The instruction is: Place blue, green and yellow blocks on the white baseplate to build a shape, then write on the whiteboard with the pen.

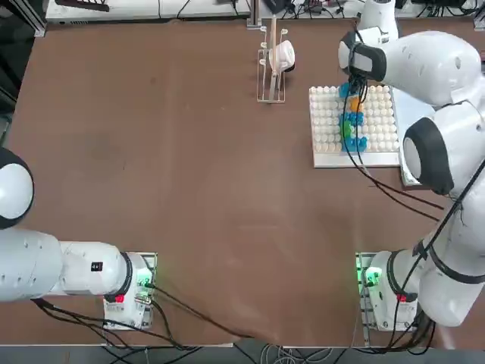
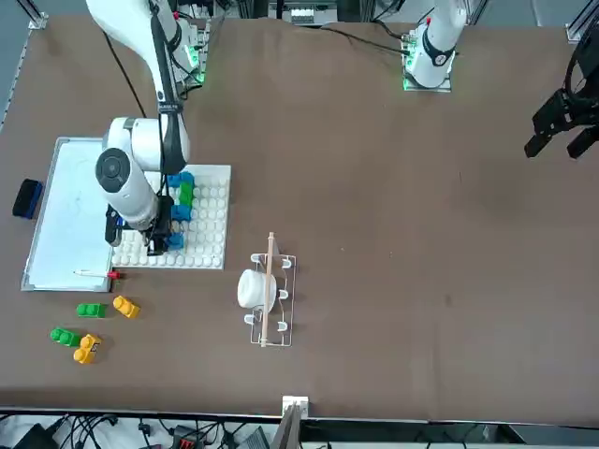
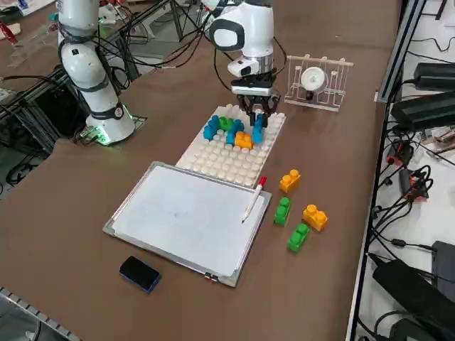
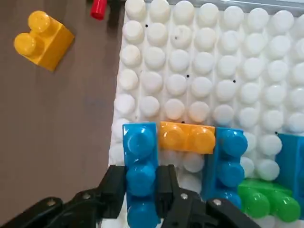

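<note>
The right gripper (image 4: 141, 190), fingers clamped on a blue brick (image 4: 140, 164), overhung the baseplate's (image 4: 176, 85) far edge; loose bricks (image 3: 298, 238) lay beside the whiteboard (image 3: 185, 217); a rack (image 1: 261, 76) stood nearby.

Your blue blocks (image 4: 230, 166), orange block (image 4: 186, 137) and green block (image 4: 268, 199) line up on the studded white baseplate (image 4: 204, 61); the red-ended pen (image 3: 254, 200) lies across the whiteboard's (image 3: 192, 217) edge

The right hand (image 4: 141, 190) points down, its two fingers closed in.
</note>
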You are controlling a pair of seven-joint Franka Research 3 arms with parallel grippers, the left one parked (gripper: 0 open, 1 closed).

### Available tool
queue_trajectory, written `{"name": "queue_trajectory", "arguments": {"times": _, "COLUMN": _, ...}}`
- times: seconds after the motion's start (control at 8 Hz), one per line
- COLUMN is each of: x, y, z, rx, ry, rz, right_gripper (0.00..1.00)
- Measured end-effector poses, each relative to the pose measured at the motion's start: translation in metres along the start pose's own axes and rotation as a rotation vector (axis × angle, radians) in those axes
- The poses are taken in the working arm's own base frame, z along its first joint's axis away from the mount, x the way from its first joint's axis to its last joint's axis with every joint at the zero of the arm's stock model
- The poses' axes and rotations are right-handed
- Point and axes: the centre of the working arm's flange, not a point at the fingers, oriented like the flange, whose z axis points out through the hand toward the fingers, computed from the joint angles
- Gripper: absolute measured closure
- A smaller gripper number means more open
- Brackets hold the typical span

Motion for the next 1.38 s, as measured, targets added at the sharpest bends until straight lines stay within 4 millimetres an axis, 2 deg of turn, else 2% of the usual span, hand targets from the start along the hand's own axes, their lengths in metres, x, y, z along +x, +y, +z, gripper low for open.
{"name": "queue_trajectory", "arguments": {"times": 0.75, "x": 0.005, "y": 0.001, "z": 0.004, "rx": 0.009, "ry": -0.043, "rz": 0.057, "right_gripper": 0.64}}
{"name": "queue_trajectory", "arguments": {"times": 1.38, "x": 0.006, "y": 0.003, "z": 0.015, "rx": 0.006, "ry": -0.034, "rz": 0.066, "right_gripper": 0.64}}
